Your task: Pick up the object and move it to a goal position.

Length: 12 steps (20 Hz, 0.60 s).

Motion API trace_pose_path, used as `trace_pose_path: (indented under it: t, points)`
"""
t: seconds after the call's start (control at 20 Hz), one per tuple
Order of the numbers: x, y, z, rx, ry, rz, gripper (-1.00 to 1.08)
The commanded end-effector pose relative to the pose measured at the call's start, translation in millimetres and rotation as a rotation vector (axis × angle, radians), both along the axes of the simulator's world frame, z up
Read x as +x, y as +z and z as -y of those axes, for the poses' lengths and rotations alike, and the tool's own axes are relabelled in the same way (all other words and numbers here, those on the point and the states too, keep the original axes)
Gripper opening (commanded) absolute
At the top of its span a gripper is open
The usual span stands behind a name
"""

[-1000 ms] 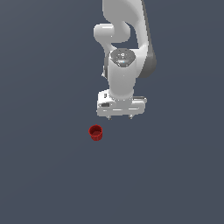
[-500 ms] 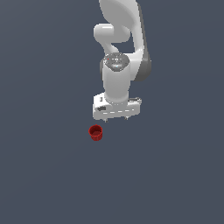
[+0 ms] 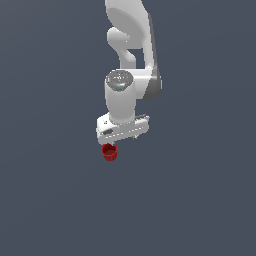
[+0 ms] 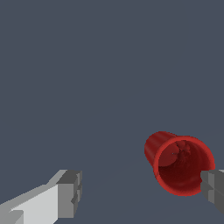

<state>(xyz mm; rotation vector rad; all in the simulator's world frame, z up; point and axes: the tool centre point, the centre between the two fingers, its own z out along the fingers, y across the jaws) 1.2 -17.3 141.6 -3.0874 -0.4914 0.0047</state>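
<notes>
The object, a small dark-red cup [image 3: 109, 152], stands upright on the grey floor with its hollow top showing. In the wrist view the cup [image 4: 179, 164] lies close to one grey fingertip [image 4: 213, 187], whose edge overlaps its rim, and far from the other fingertip [image 4: 70, 194]. My white gripper [image 3: 121, 137] hangs just above the cup and slightly toward the exterior view's right of it. The gripper [image 4: 142, 191] is open and empty, its jaws spread wider than the cup. The cup is not centred between them.
Plain dark grey floor [image 3: 200, 200] lies all around. The white arm [image 3: 131, 45] rises above the gripper toward the top of the exterior view. No other objects show.
The gripper has moved down and toward the exterior view's left, ending just above the cup. The cup has not moved. The jaws stay open.
</notes>
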Motion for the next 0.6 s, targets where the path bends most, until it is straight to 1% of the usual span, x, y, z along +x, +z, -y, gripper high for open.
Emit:
trace_pose_path:
  t: [0.0,0.55]
  points:
    - [1.1,-6.6,10.7,-0.002,0.054,0.002,1.0]
    - [2.5,-32.8,52.4,-0.011,0.262,0.006,1.0]
